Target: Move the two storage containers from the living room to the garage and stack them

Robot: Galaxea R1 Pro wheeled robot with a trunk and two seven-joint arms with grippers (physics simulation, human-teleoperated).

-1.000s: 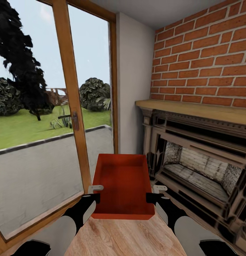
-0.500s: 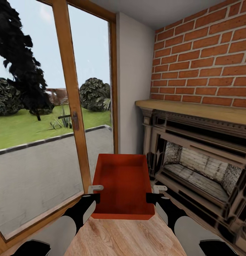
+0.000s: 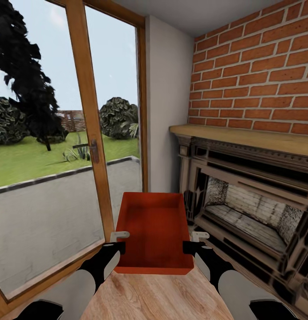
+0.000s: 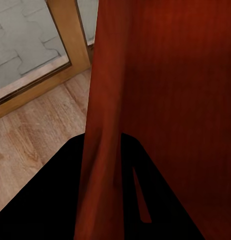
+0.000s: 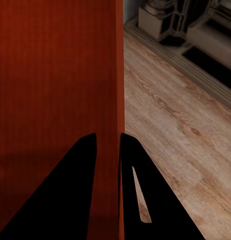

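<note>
Head view: one red-orange storage container (image 3: 154, 231) is held up in front of the robot, betw. both arms, open top facing the camera, tilted. Left end effector (image 3: 119, 242) clamps its left wall, right end effector (image 3: 190, 242) its right wall; each w/ a dark finger inside and a dark one outside the wall. Behind it, a wood-framed glass door (image 3: 89, 133) on the left w/ lawn and shrubs outside, a red brick wall (image 3: 256, 66) on the right, and a fireplace (image 3: 247, 209) w/ wooden mantel below it. Light wood plank floor (image 3: 158, 298) shows under the bin, so this is the living room.

Left wrist view: the container's wall (image 4: 103, 150) runs edge-on betw. the two black fingers (image 4: 50, 200), which are closed tight on it. Door frame and plank floor beside it.

Right wrist view: same grip; the wall (image 5: 108, 150) sits pinched betw. the black fingers (image 5: 65, 190), nearly together. Plank floor (image 5: 170, 130) and the fireplace base (image 5: 185, 30) beyond.
</note>
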